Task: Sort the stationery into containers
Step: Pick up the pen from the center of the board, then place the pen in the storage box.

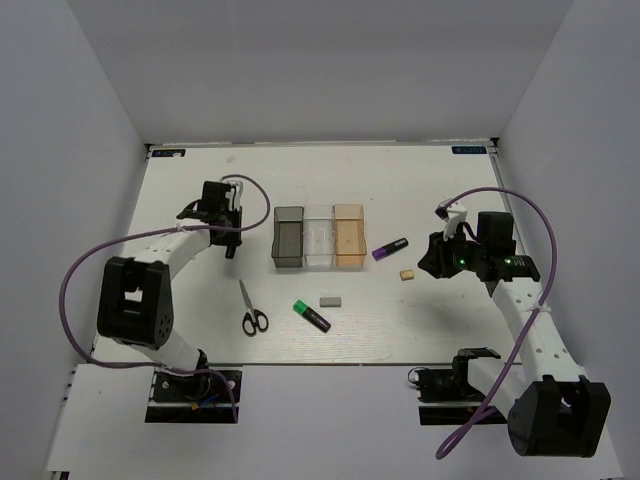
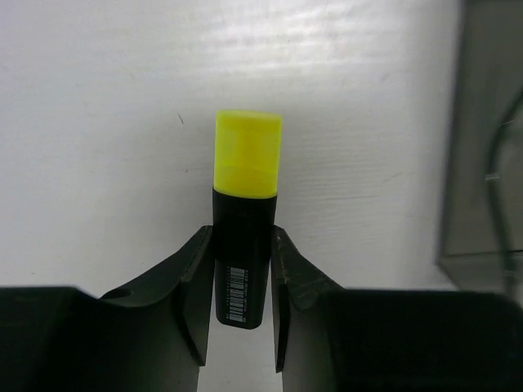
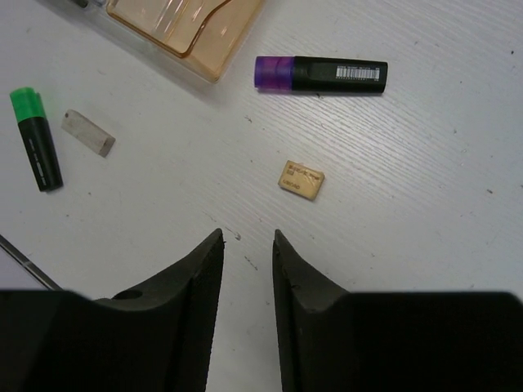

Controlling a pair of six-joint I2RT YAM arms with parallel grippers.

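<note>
My left gripper (image 1: 228, 243) (image 2: 243, 238) is shut on the black body of a yellow highlighter (image 2: 245, 204), cap pointing away, left of the smoky dark bin (image 1: 288, 238) (image 2: 486, 163). The clear bin (image 1: 318, 236) and the orange-tan bin (image 1: 349, 235) (image 3: 188, 24) stand in a row beside it. My right gripper (image 1: 432, 262) (image 3: 248, 237) is open and empty over the table, just short of the tiny tan block (image 1: 407, 274) (image 3: 301, 180). The purple highlighter (image 1: 390, 249) (image 3: 323, 73), green highlighter (image 1: 312, 315) (image 3: 37, 139), grey eraser (image 1: 331, 300) (image 3: 88, 132) and scissors (image 1: 251, 310) lie on the table.
The white table (image 1: 400, 190) is closed in by white walls at the back and both sides. Purple cables loop from both arms. The arm bases stand at the near edge.
</note>
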